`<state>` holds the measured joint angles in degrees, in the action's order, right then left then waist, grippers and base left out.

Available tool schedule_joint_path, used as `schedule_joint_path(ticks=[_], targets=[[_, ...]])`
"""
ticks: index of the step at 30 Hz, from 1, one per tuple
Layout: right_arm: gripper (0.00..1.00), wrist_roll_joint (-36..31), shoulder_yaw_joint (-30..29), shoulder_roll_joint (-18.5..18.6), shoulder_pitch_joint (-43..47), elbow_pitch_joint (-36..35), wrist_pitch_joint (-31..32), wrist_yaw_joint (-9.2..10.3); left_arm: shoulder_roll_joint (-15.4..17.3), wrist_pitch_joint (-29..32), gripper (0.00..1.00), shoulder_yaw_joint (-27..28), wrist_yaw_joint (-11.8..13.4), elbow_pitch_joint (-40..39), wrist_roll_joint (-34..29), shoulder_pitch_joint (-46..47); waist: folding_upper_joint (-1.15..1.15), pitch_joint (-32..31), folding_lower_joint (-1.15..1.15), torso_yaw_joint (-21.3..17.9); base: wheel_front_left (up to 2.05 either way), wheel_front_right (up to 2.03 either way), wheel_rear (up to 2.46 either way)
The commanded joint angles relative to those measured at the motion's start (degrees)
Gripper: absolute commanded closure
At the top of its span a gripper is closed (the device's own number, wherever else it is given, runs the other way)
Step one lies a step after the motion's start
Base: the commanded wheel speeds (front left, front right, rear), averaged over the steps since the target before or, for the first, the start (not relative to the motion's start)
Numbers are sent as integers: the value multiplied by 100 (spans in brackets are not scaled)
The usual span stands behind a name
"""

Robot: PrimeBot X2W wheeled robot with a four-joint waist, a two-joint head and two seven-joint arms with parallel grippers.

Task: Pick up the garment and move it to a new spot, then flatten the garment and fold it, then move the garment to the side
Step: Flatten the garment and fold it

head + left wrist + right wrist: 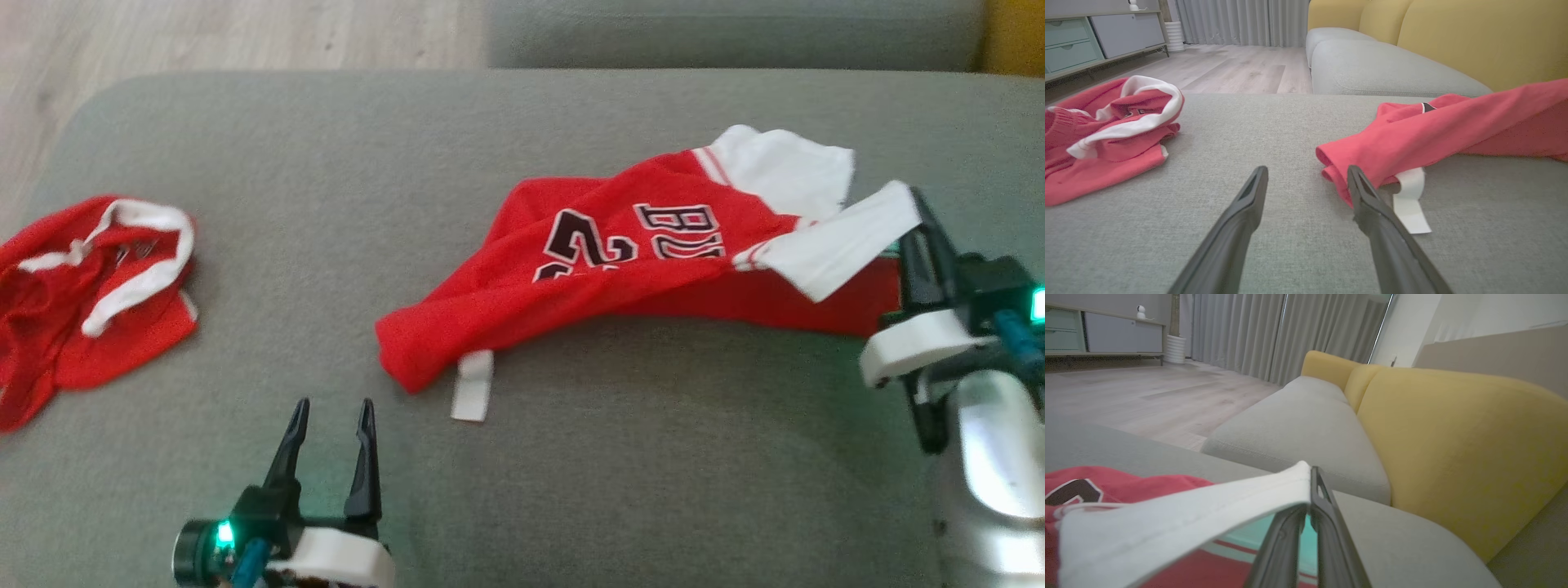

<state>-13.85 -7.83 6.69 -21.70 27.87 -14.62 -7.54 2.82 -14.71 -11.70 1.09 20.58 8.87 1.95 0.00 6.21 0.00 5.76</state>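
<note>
We find the garment (620,253), a red jersey, on the right half of the grey cushion (326,147), with its white sleeve (841,237) lifted near the cushion's right edge. The right gripper (916,200) is clamped on that sleeve's hem. The left gripper (333,407) hovers with its fingers apart, near the garment's lower-left corner and its white tag (472,385). We note bare cushion between that corner and a second red garment (90,286) at the left edge.
</note>
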Motion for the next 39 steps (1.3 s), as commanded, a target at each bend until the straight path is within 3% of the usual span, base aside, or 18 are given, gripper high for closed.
schedule_joint_path(ticks=[1, 2, 3, 4, 13, 24, 29, 39], targets=[[100, -37, 95, 115, -84, -276, -38, 5, 6, -29, 0, 188, 53, -170, 38, 16, 0, -189, 0, -222, 0, 0, 0], [100, -44, 78, 153, -61, -375, -38, 5, 6, -29, 0, 191, 66, -167, 50, -11, 0, -226, 0, -281, 0, 0, 0], [67, -47, 57, 181, -33, -490, -38, 5, 6, -29, 0, 196, 77, -161, 54, -36, 0, -252, 0, -337, 0, 0, 0], [0, -23, 53, 188, -5, -612, -38, 5, 6, -29, 0, 203, 91, -161, 62, -58, 0, -270, 0, -389, 0, 0, 0], [0, 551, -24, -62, 164, -2010, -38, 5, 6, -29, 0, 256, 85, -132, 35, -115, 0, -217, 0, -610, 0, 0, 0], [0, 971, 422, -372, 1023, -886, -38, 5, 6, -29, 0, 284, -25, -65, -96, 9, 0, -147, 0, -487, 0, 0, 0], [0, 1488, 523, -378, 1314, -844, -38, 5, 6, -29, 0, 321, -17, -51, -133, -94, 0, -327, 0, -486, 0, 0, 0], [0, 1796, 651, -380, 1779, -861, -38, 5, 6, -29, 0, 316, -8, -71, -43, -308, 0, -592, 0, -539, 0, 0, 0]])
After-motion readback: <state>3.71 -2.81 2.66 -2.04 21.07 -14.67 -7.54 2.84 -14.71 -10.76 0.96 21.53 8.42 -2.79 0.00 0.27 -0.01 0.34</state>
